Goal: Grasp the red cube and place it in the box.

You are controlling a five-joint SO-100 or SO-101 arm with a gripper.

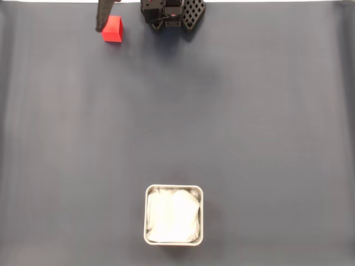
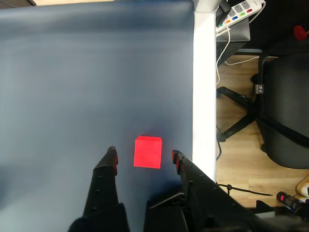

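Wrist view: gripper [image 2: 143,154] spread wide, straddling the red cube [image 2: 147,152], ungrasped; transfer to the box [image 1: 174,215], well apart, remains.

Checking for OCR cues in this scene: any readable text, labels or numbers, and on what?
No text is readable.
Small white tag on the black office chair: marks too small to read.
White power strip with coloured switches: no legible print.
Small matte red cube, grey-white rimmed box, black gripper: unmarked.
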